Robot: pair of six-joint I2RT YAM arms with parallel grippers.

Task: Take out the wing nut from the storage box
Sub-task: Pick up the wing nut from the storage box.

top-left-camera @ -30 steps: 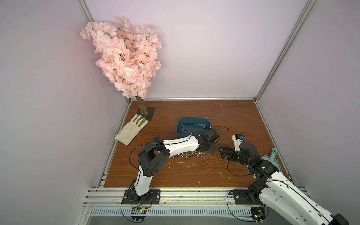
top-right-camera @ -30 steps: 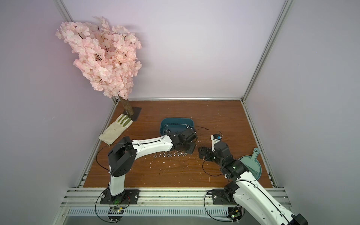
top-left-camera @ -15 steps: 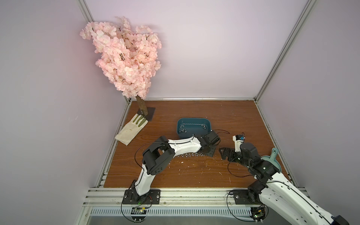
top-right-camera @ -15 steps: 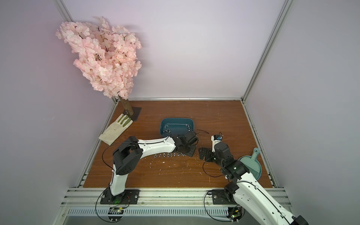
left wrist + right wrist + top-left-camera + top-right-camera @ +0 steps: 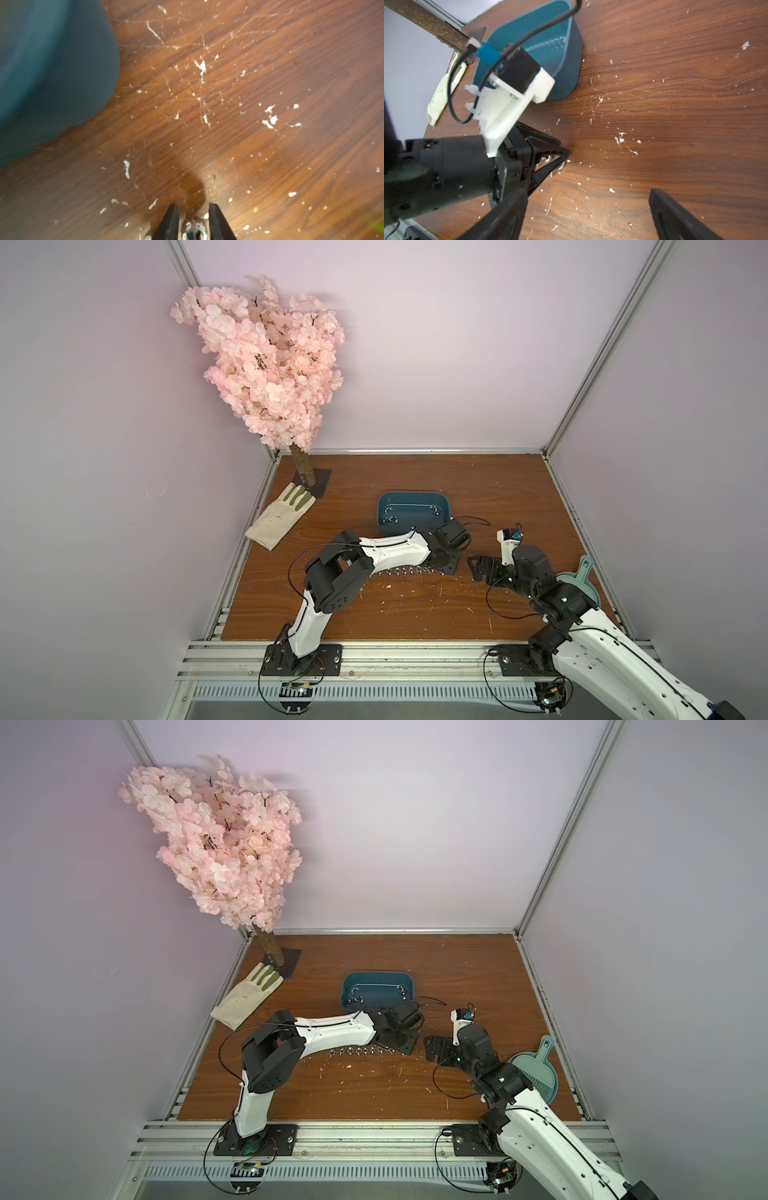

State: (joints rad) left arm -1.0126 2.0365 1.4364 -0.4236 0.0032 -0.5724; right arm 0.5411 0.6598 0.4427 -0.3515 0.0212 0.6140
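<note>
Wing nuts [image 5: 390, 521] inside teal storage box [image 5: 415, 492].

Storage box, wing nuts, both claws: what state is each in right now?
storage box, upright, a few wing nuts inside
row of wing nuts, lined up on the table
left claw, slightly parted around a wing nut lying on the table
right claw, wide open, empty

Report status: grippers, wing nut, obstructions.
Left gripper parted around wing nut, on table beside nut row. Right gripper open, empty. Box holds more nuts. Nothing blocking.
</note>
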